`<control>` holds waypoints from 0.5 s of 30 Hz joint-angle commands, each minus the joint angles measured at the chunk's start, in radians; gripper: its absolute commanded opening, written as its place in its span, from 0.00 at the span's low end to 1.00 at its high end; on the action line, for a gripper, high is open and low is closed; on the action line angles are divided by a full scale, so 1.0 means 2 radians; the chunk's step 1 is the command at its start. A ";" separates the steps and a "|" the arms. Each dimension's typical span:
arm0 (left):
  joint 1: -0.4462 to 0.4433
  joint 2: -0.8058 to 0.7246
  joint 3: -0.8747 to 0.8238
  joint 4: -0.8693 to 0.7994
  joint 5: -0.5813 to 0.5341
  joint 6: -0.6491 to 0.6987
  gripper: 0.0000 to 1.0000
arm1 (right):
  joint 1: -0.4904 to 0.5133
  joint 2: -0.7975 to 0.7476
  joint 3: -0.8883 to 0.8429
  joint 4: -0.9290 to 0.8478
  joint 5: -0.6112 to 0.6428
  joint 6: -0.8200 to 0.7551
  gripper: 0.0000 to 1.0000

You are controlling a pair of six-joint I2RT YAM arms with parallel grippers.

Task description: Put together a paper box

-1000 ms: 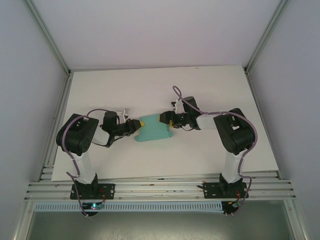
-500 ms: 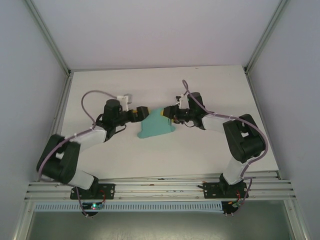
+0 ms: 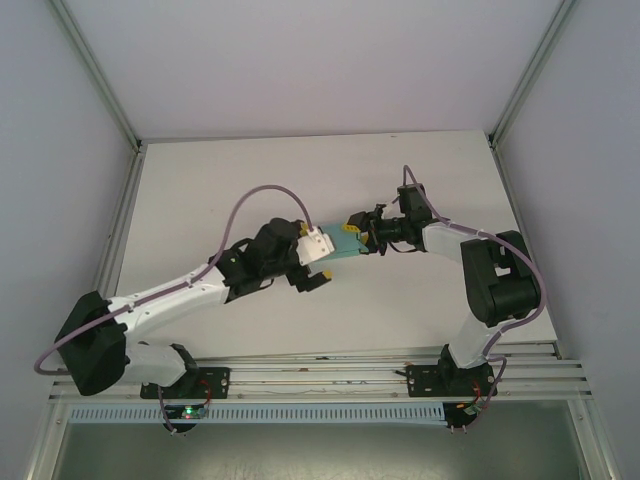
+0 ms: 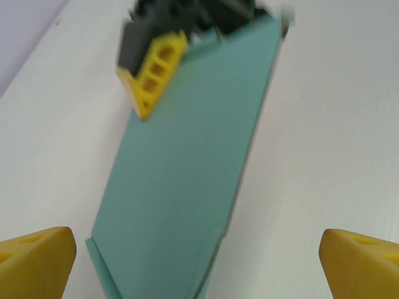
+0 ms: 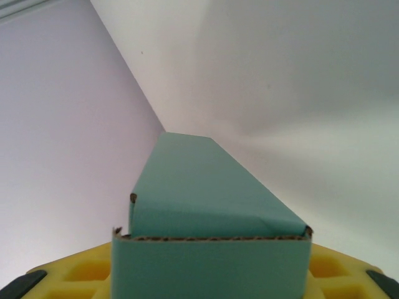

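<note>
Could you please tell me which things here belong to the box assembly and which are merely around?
Job: paper box, gripped by right gripper; left gripper, open at its other end.
Just there: table; frame rails.

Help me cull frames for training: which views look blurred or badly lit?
Left wrist: blurred, with the right gripper's fingers and the top end of the paper box smeared. Right wrist: the box's near cut edge is crisp, its far end soft. Top external: sharp and evenly lit.
</note>
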 commanded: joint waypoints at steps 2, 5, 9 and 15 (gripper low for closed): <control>-0.007 0.016 0.028 -0.052 -0.074 0.067 1.00 | -0.005 -0.007 0.016 -0.001 -0.047 0.056 0.39; -0.008 0.020 0.021 -0.031 -0.095 0.070 1.00 | -0.006 -0.005 0.018 -0.002 -0.054 0.060 0.39; -0.009 0.019 0.016 -0.016 -0.111 0.076 0.99 | -0.005 -0.003 0.021 -0.028 -0.056 0.049 0.40; -0.008 0.030 0.020 -0.012 -0.112 0.081 0.82 | 0.001 -0.008 0.025 -0.034 -0.060 0.051 0.41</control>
